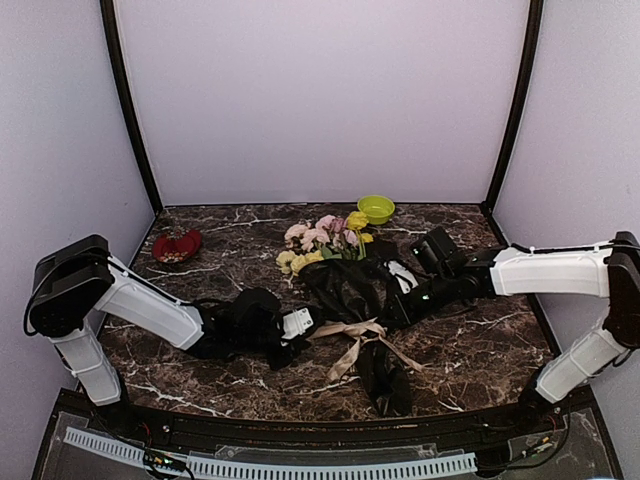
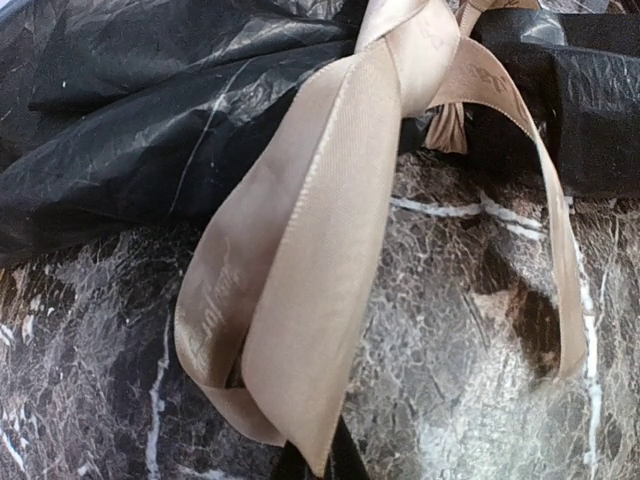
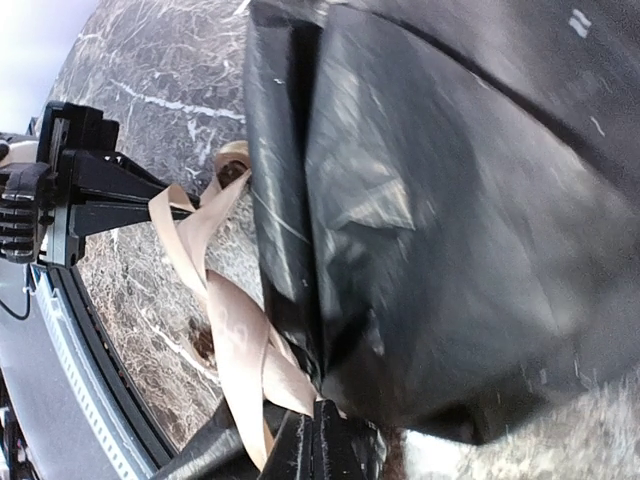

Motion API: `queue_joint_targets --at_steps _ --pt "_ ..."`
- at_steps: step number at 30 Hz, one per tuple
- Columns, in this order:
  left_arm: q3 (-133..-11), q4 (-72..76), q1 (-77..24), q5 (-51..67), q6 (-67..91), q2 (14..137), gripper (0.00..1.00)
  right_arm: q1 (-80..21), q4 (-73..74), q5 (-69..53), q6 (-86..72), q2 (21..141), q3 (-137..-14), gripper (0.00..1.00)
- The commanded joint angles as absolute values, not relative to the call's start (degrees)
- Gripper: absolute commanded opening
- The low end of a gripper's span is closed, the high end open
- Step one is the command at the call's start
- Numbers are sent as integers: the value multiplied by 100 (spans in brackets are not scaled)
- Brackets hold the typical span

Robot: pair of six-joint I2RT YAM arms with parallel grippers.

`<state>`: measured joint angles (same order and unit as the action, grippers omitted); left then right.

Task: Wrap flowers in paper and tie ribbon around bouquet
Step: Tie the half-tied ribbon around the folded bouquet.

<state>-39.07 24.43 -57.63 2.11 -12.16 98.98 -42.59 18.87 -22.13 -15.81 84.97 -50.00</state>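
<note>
The bouquet lies in the middle of the table. Its pink and yellow flowers (image 1: 322,241) stick out at the far end of the black crinkly paper (image 1: 347,285). The beige ribbon (image 1: 352,336) crosses the narrow lower part of the paper in loops, with loose tails trailing toward the near edge. My left gripper (image 1: 304,325) is at the ribbon's left side. In the left wrist view the left gripper (image 2: 318,463) is shut on a folded loop of the ribbon (image 2: 320,250). My right gripper (image 1: 402,303) holds the ribbon above the paper's narrow part. In the right wrist view the right gripper (image 3: 318,428) is shut, pinching the ribbon (image 3: 235,340) beside the paper (image 3: 450,230).
A green bowl (image 1: 376,209) stands at the back of the dark marbled table (image 1: 480,345), right of centre. A red dish (image 1: 176,245) sits at the back left. Both arms reach in low from the sides. Pale walls enclose the table on three sides.
</note>
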Motion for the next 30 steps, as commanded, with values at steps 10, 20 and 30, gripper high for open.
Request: queue_joint_targets --at_steps 10,20,30 --pt "-3979 1672 -5968 -167 -941 9771 0 -4036 1459 -1921 -2454 7620 -4068 0" --pt "-4285 519 -5968 -1164 -379 10087 0 -3754 1253 -2121 -2572 7922 -3629 0" --pt "-4250 203 -5968 -1454 -40 10145 0 -3637 1306 -2282 -2537 8052 -3469 0"
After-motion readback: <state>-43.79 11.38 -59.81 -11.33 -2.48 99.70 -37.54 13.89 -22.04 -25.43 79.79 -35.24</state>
